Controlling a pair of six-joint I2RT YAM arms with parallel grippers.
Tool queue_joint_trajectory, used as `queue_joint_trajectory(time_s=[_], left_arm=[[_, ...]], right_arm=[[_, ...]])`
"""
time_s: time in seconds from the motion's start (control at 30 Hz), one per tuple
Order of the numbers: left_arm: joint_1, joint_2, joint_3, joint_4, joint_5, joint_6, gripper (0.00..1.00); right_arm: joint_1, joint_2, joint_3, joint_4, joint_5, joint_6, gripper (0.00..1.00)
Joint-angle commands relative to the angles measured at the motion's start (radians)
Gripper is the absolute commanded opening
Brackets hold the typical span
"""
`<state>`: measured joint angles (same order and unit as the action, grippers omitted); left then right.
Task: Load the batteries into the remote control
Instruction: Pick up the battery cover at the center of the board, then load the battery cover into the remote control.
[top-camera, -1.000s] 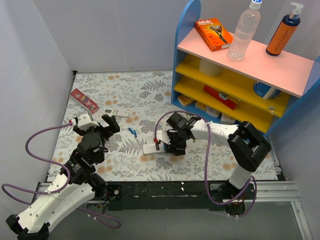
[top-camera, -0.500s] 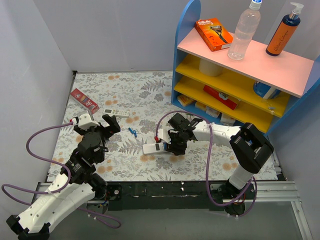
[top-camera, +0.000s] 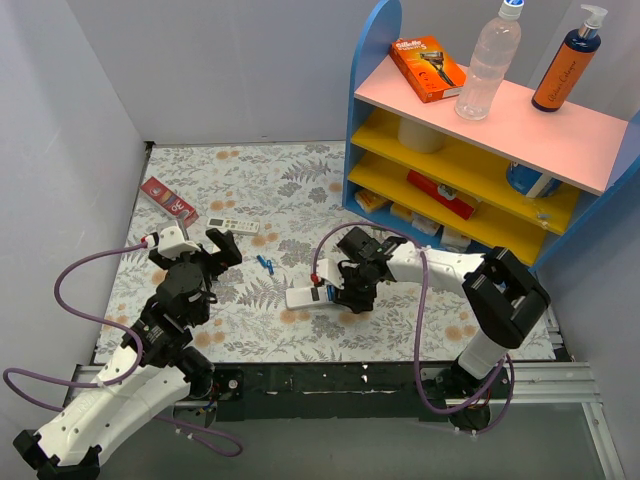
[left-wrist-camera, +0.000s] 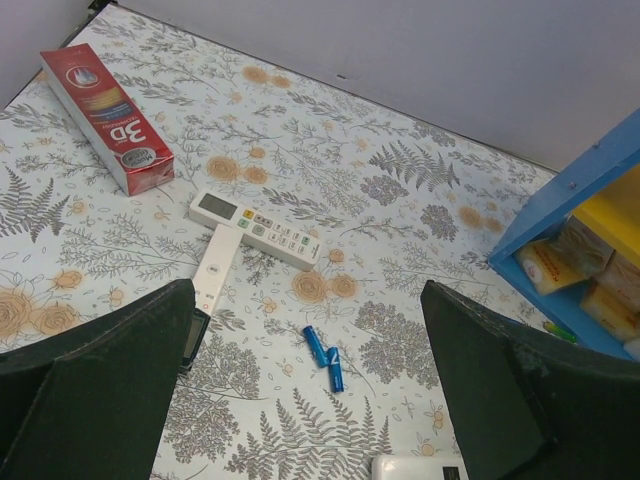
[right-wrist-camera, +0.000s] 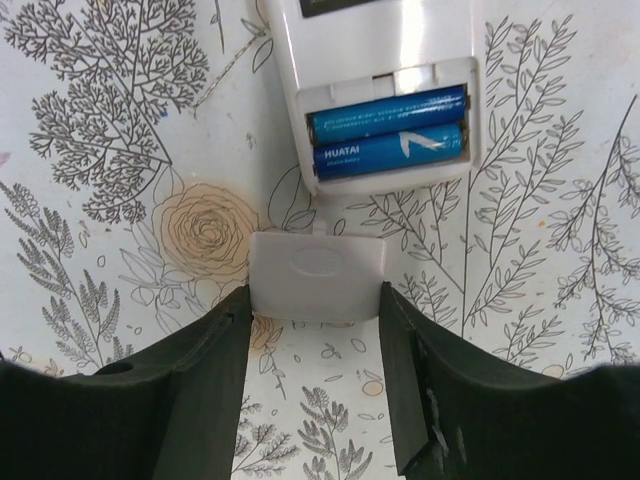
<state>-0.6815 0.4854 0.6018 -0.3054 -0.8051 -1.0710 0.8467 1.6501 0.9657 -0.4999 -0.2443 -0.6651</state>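
Fingers of the right gripper (right-wrist-camera: 315, 308) were clamped on a white battery cover (right-wrist-camera: 317, 270), just beside the remote control (right-wrist-camera: 400, 45), which lay back-up on the flowered mat (right-wrist-camera: 110, 230) with two blue batteries (right-wrist-camera: 388, 131) in its recess. The left gripper (left-wrist-camera: 308, 300) hung with fingers wide apart to the left of two loose batteries (left-wrist-camera: 324, 356).

Plain grey walls (top-camera: 230, 70), floral-patterned tabletop (top-camera: 290, 180), blue shelf unit (top-camera: 366, 70) with pink top, yellow shelves
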Motion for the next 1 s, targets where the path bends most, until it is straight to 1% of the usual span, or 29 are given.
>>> queue_joint_trajectory(time_s=[0.0, 0.27, 0.57, 0.97], left_arm=[[0.011, 0.002, 0.0, 0.005, 0.004, -0.001, 0.98], [0.017, 0.001, 0.001, 0.005, 0.014, -0.001, 0.98], [0.025, 0.007, 0.001, 0.009, 0.023, -0.003, 0.98], [0.036, 0.013, -0.002, 0.012, 0.032, -0.003, 0.98]], right_arm=[[0.005, -0.05, 0.059, -0.066, 0.022, -0.008, 0.28], [0.005, -0.058, 0.145, -0.092, 0.016, -0.045, 0.28], [0.022, 0.019, 0.235, -0.103, 0.005, -0.105, 0.29], [0.032, 0.089, 0.265, -0.108, 0.002, -0.156, 0.31]])
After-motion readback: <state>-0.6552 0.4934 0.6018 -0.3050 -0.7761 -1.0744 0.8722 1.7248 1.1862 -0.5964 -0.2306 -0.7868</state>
